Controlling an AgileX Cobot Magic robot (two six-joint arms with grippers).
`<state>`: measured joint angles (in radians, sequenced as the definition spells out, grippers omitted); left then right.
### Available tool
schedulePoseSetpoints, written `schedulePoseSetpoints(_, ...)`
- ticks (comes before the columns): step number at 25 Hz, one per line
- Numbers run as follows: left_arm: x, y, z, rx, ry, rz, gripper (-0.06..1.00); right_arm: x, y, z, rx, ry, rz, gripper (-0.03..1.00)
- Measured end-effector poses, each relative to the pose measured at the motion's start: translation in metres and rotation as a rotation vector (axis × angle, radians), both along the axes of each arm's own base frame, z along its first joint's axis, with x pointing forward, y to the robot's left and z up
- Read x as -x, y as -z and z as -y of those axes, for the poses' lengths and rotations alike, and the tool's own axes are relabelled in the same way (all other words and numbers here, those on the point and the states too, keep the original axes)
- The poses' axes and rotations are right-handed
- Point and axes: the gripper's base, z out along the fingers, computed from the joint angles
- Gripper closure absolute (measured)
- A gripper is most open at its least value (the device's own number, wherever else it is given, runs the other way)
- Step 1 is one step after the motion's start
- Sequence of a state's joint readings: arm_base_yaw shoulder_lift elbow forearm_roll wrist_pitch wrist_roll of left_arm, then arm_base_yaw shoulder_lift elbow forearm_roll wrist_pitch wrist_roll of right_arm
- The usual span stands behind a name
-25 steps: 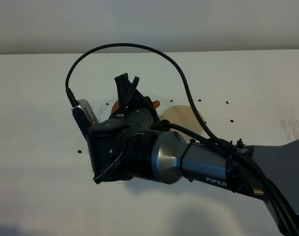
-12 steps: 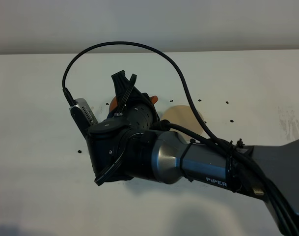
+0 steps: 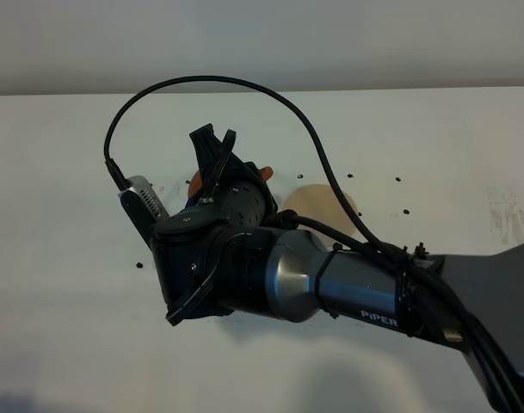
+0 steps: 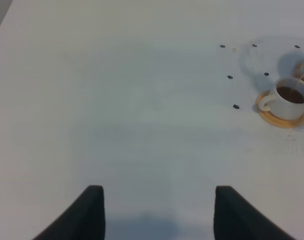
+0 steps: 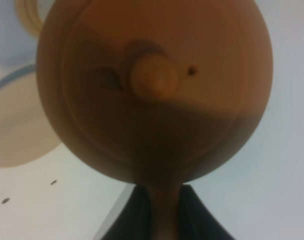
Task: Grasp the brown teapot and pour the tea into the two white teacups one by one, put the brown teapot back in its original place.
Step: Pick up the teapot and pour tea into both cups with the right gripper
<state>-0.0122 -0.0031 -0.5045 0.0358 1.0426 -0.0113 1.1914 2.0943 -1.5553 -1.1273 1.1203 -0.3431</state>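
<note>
High camera: the right arm (image 3: pixel 330 284) hid much of the table (image 3: pixel 64 172). Slivers of the teapot (image 3: pixel 264 173) showed beside the saucer (image 3: pixel 311 203).

Left wrist: the left gripper (image 4: pixel 159 192) stood released and empty. A cup (image 4: pixel 287 98) of dark tea sat on a coaster (image 4: pixel 279 119).

Right wrist: the right gripper (image 5: pixel 164 199) clenched the teapot, off the saucer.

Soft even light; the brown teapot (image 5: pixel 154 90) looms blurred, half-shadowed.

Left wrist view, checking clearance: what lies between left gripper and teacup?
Only bare table, plus small black dots near the teacup, in the left wrist view.
</note>
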Motion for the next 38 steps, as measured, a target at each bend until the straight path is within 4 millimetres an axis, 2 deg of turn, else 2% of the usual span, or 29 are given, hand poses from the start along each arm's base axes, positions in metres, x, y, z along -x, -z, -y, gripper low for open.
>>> schedulePoseSetpoints(38, 0.0, 0.0, 0.0, 0.0, 0.0, 0.0, 0.44, -0.0029, -0.0046, -0.0016, 0.078, -0.067, 0.051, 0.88)
